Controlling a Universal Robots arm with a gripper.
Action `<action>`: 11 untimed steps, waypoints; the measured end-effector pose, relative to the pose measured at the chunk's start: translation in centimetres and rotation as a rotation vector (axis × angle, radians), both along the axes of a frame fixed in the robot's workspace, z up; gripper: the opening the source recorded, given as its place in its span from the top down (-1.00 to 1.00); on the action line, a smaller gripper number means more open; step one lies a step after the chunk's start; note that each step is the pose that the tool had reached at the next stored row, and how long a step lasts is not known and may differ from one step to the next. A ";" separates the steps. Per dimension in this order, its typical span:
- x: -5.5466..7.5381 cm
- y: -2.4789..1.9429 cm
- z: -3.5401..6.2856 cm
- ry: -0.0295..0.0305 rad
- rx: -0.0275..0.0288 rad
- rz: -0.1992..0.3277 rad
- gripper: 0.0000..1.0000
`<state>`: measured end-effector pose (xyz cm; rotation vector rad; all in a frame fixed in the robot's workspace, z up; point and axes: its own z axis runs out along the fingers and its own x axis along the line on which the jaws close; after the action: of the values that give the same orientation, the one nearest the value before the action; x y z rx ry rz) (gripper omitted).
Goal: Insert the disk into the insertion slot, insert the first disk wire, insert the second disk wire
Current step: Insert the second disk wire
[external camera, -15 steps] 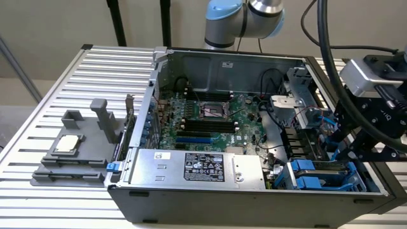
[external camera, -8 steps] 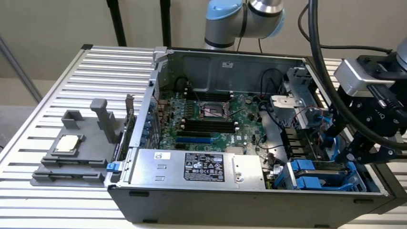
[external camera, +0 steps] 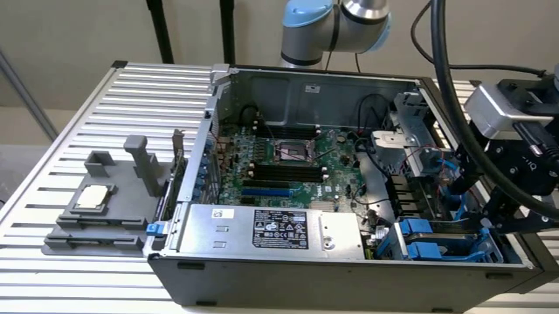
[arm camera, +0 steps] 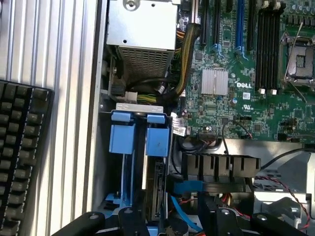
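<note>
Blue plastic carrier holds disk (arm camera: 157, 183), standing on edge in insertion slot (arm camera: 139, 107), connector edge toward gripper (arm camera: 174, 228); appears seated. Judged dense, rigid, shock-sensitive: take by carrier tabs or side edges, never by connector. Blue data cable (arm camera: 180, 209) lies just beside disk, thin and pliant. Gripper hangs over connector end; it is open and holds nothing. Legible: "DELL" on motherboard (arm camera: 226, 110); power-supply label (external camera: 279, 229) print not legible.

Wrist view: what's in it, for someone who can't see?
Inside an open computer, two blue disk carriers stand side by side beside the green motherboard. A silver power supply sits inside too; a black keyboard lies outside.
</note>
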<state>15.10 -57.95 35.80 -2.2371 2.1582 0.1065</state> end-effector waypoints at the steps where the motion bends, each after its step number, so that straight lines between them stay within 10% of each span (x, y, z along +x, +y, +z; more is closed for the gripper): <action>1: 0.0 -0.26 0.01 0.0005 0.0006 0.000 -0.08; 11: 0.9 -2.28 -0.03 0.0136 0.0205 0.000 -0.08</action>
<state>16.02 -60.23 35.76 -2.2318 2.1537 0.1435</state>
